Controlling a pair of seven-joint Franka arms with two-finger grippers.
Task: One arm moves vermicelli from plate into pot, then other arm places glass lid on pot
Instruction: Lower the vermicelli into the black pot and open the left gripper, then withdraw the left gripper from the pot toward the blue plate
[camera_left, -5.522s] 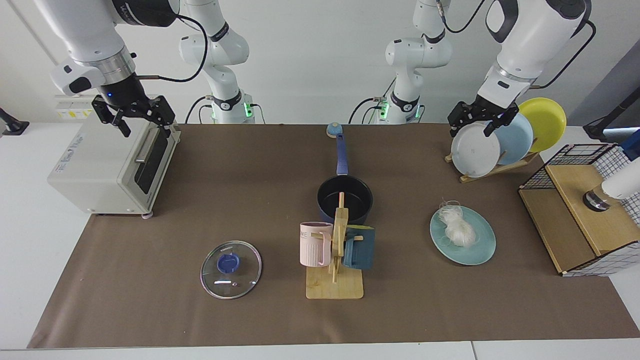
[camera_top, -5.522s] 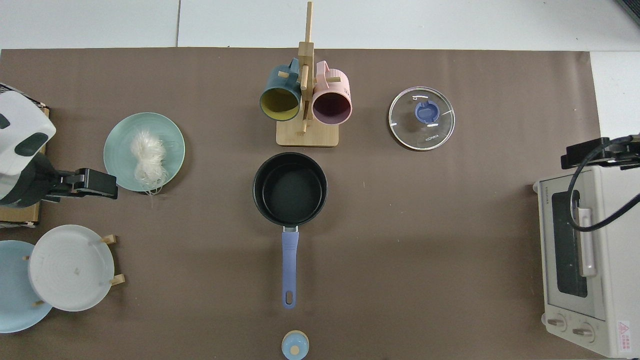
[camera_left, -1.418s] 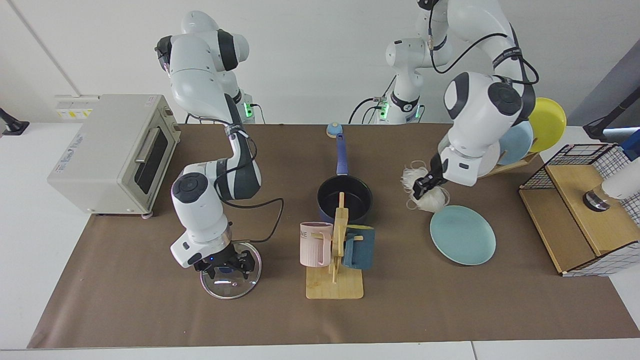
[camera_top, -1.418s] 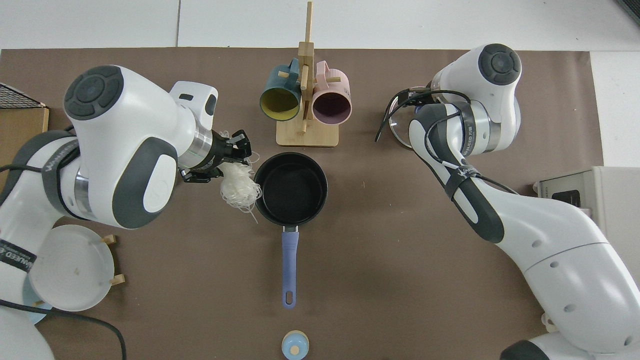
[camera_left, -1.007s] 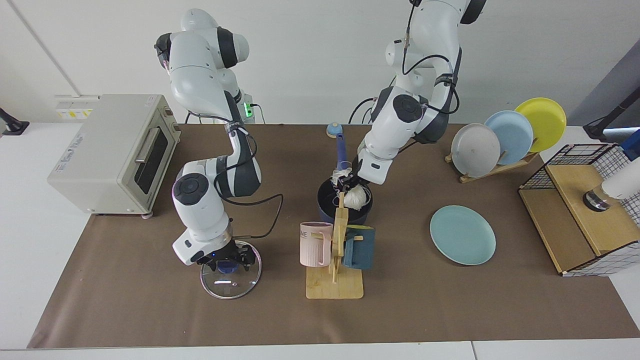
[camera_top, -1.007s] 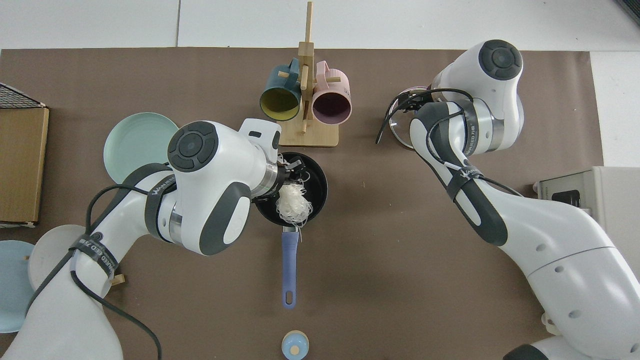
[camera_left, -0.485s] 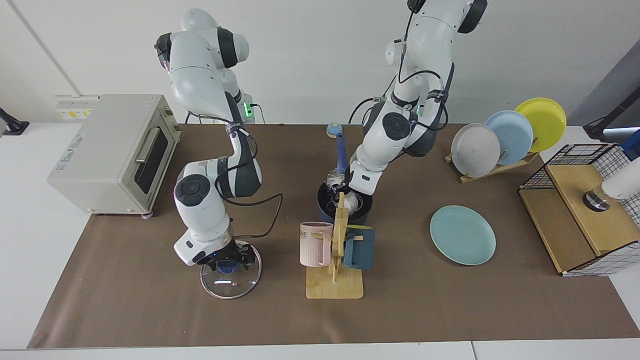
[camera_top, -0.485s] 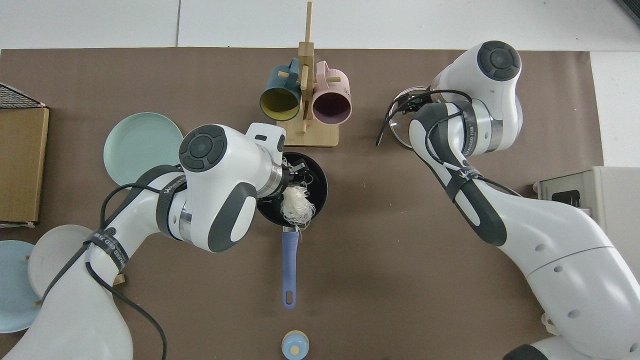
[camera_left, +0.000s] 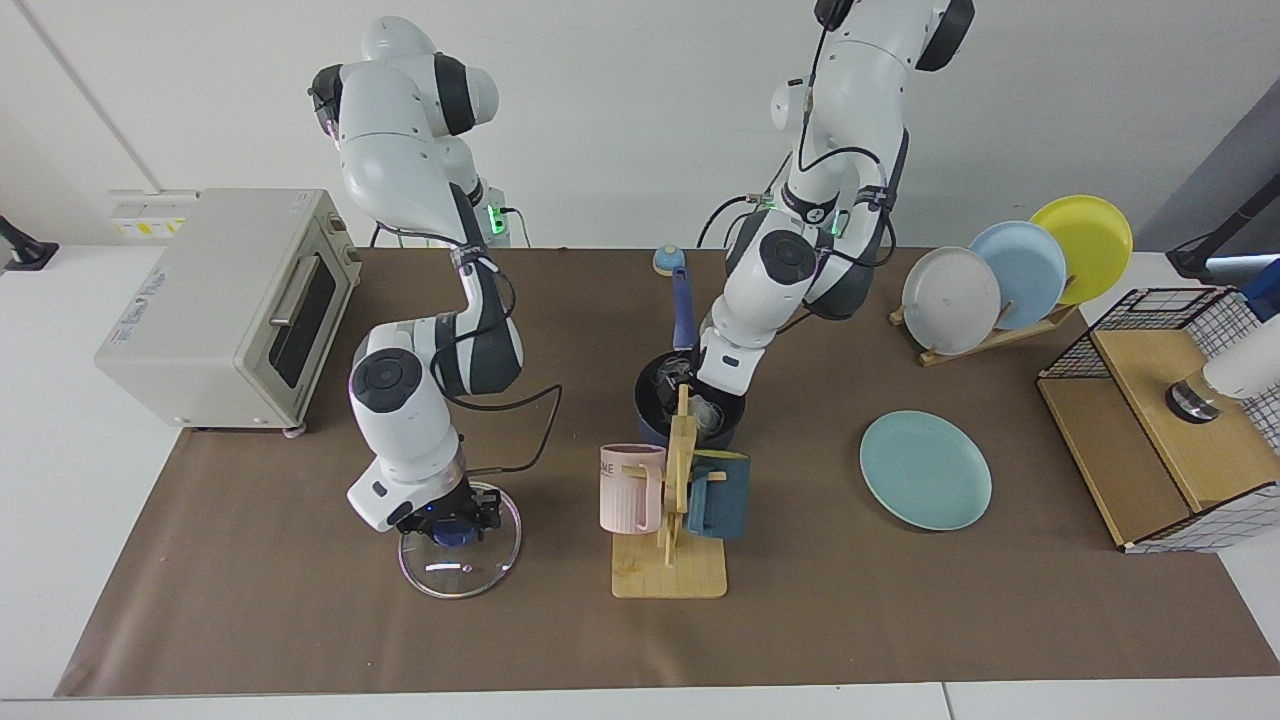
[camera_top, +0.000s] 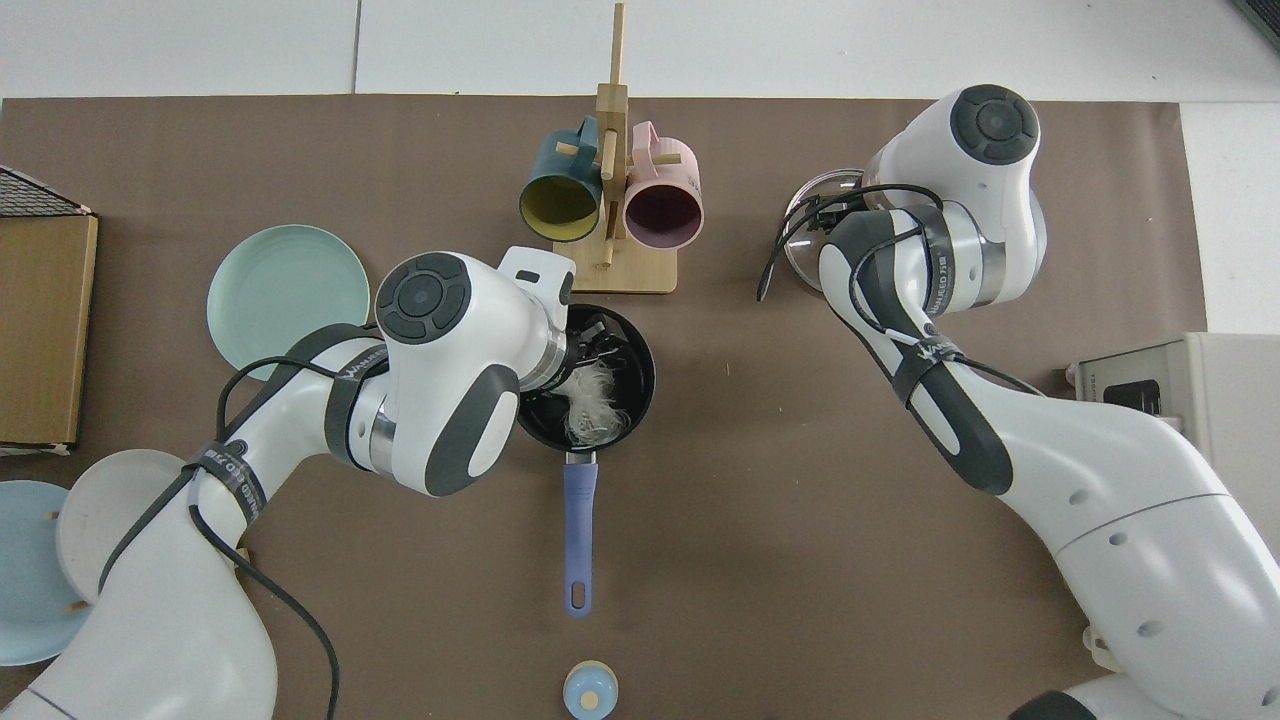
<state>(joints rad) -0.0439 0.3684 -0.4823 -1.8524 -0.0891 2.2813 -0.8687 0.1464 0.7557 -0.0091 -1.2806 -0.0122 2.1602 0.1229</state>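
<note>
The dark navy pot (camera_left: 650, 428) stands mid-table with its blue handle (camera_top: 580, 530) pointing toward the arms' bases. My left gripper (camera_left: 690, 385) is lowered into the pot (camera_top: 645, 375) and is letting go of the vermicelli (camera_top: 595, 400), a white tangle inside the black interior (camera_left: 710, 410). The teal plate (camera_left: 925, 470) lies bare beside the pot. My right gripper (camera_left: 452, 525) is closing on the blue knob of the glass lid (camera_left: 460, 575), which rests on the mat. In the top view the arm's wrist hides most of that lid (camera_top: 800, 225).
A wooden mug rack (camera_left: 670, 575) with a pink and a dark teal mug stands right in front of the pot. A toaster oven (camera_left: 220, 300), a rack of upright plates (camera_left: 1000, 280), a wooden box with wire basket (camera_left: 1160, 430) and a small blue object (camera_left: 668, 260) line the edges.
The left gripper carried the vermicelli from the plate over to the pot and sank into it. The right gripper came down on the lid's knob and is closing on it.
</note>
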